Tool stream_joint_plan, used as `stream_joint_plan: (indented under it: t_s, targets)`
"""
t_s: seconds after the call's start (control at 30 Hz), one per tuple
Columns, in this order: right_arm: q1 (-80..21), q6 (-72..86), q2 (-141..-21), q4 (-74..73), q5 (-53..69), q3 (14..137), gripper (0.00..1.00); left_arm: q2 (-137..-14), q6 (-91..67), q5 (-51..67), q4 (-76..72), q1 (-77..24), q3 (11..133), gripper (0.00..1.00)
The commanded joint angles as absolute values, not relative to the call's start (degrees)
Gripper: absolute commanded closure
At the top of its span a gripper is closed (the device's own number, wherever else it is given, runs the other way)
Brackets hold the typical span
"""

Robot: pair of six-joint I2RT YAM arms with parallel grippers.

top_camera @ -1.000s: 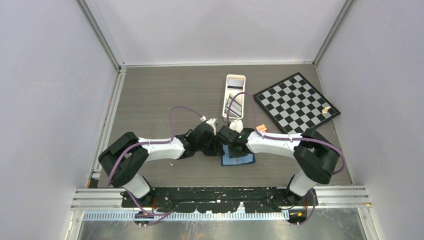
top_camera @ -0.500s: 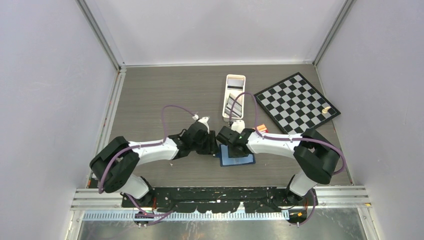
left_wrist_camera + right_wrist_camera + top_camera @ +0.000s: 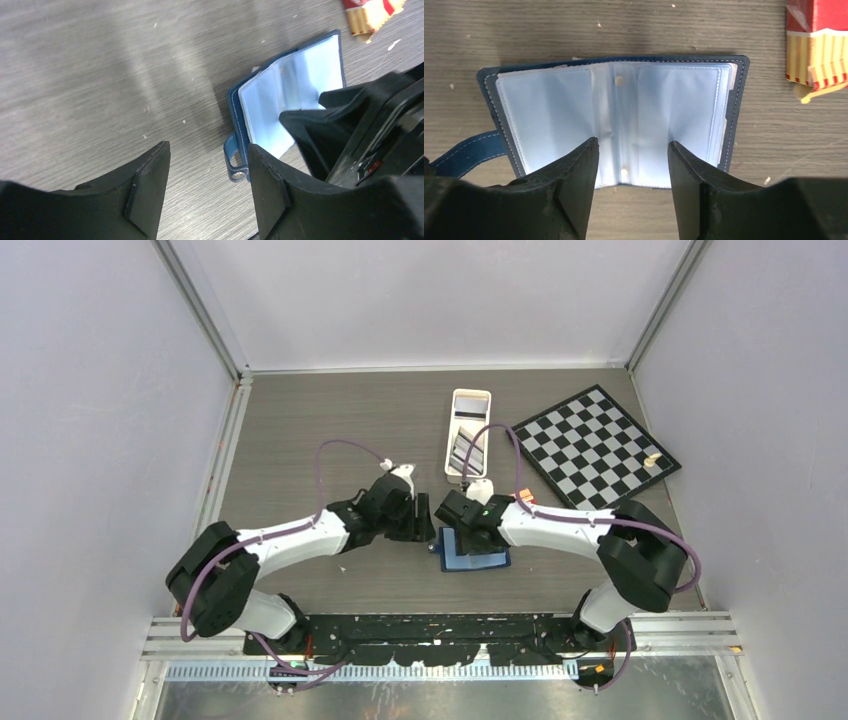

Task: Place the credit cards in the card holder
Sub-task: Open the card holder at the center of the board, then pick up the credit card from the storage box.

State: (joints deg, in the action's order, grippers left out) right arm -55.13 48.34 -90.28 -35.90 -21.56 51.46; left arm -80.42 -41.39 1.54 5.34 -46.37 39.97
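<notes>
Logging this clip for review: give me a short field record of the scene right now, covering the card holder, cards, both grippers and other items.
card holder: lying open on the table, light blue sleeves up; no card seen in the facing sleeves
credit cards: in the white tray, farther back
left gripper: jaws apart, nothing held, beside the holder's strap edge
right gripper: jaws apart, nothing held, over the open holder
other: chessboard; red-orange pack beside the holder

Soft even light, faint shadows — pale glare on the card holder (image 3: 614, 115)
</notes>
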Motion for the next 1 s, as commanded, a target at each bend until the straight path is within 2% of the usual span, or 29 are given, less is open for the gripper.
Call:
stream_joint_plan:
  t_s: [0.0, 0.23, 0.43, 0.6, 0.77, 0.97]
  targets:
    - [-54.85, 45.23, -83.94, -41.16, -22.96, 57.39, 0.39, -78.59, -35.4, 0.63, 11.03, -45.29, 47.55, 0.39]
    - [-46.88, 39.24, -76.42, -43.56, -23.89, 60.08, 0.3, -80.96, -29.19, 0.44, 14.98, -43.66, 57.07, 0.38]
    - [-36.85, 35.16, -72.0, -39.04, -19.48, 58.44, 0.26, -87.37, -28.5, 2.62, 16.78, -43.07, 69.1, 0.38]
    - [-31.33, 30.19, -73.21, -32.18, -14.03, 58.01, 0.27, -94.44, -28.97, 2.54, 19.29, -43.07, 75.98, 0.39]
    - [-30.73, 22.4, -77.85, -28.64, -13.55, 63.05, 0.26, -94.6, -31.38, 3.62, 19.23, -43.07, 72.38, 0.27]
    - [-29.1, 14.54, -84.43, -25.45, -10.27, 69.42, 0.21, -91.31, -38.55, 11.51, 9.99, -43.17, 61.48, 0.23]
